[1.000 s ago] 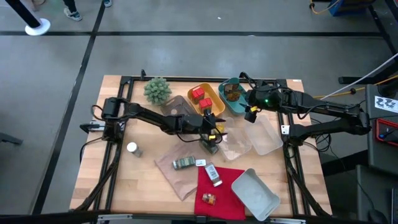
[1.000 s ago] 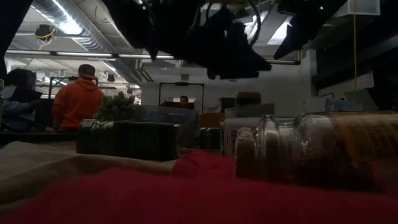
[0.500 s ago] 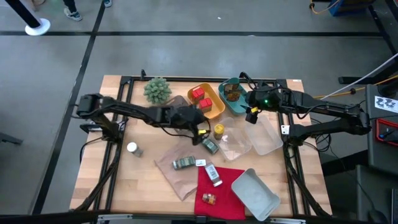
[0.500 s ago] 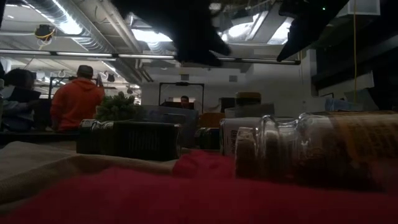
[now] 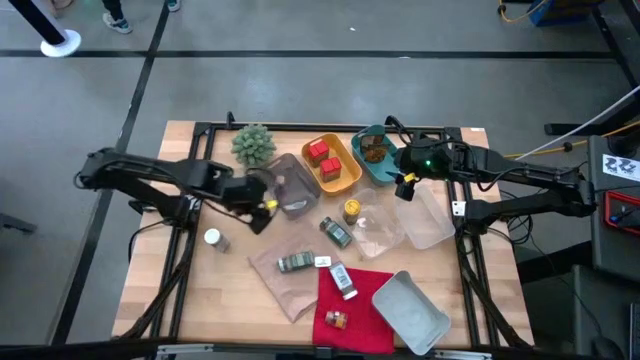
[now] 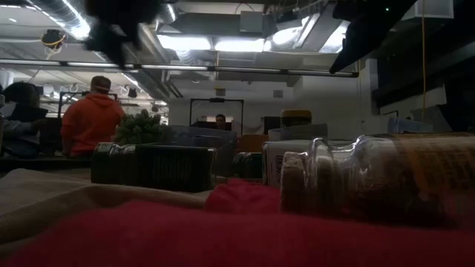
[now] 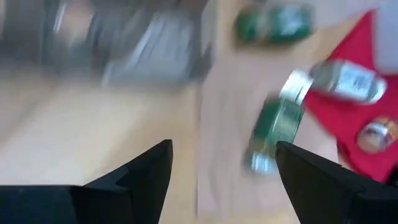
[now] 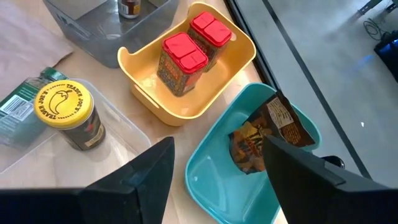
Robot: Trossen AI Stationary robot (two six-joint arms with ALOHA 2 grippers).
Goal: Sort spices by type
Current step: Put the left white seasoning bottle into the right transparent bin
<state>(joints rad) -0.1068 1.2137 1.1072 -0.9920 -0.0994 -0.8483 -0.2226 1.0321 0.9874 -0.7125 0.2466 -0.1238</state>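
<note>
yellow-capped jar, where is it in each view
High view: the yellow-capped jar stands mid-table, just below the yellow tray.
Low view: its yellow cap shows right of centre, behind the lying jars.
Left wrist view: not in it.
Right wrist view: the jar is at left, upright.
Shared landmark: the yellow tray holding two red tins.

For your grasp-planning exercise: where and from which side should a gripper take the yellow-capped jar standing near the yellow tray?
The yellow-capped jar stands upright, apart from its neighbours. Probably best to come straight down and pinch the round body just below the cap. The yellow tray is close on one side, so set the fingers across the other way.
</note>
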